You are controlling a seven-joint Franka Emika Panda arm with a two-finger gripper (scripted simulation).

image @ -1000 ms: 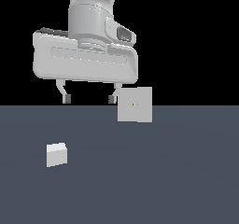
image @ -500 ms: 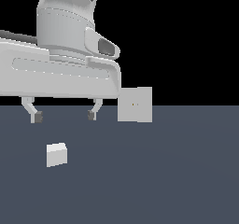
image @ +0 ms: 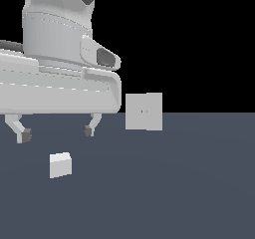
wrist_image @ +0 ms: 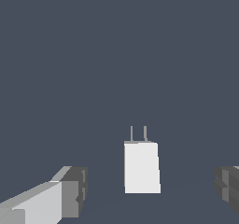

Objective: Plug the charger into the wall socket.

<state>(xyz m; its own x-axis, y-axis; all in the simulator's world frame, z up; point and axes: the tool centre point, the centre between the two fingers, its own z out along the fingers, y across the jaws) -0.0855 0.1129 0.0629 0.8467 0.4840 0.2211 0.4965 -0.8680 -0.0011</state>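
Because the charger [image: 60, 165] is a small block lying loose on the dark floor [image: 189, 193], a descent that lands a fingertip on its top or clips a corner would likely push or tip it rather than pick it up; and a grip that skews the two thin prongs [wrist_image: 138, 133] seen in the wrist view would make them miss the openings of the wall socket [image: 144, 111], judging by how tiny its central mark looks. The gripper [image: 56, 132] hangs above the floor with its fingers spread wide and nothing between them. In the exterior view the charger sits below the span between the fingertips, apart from both, while the socket panel stands upright well off to the exterior view's right
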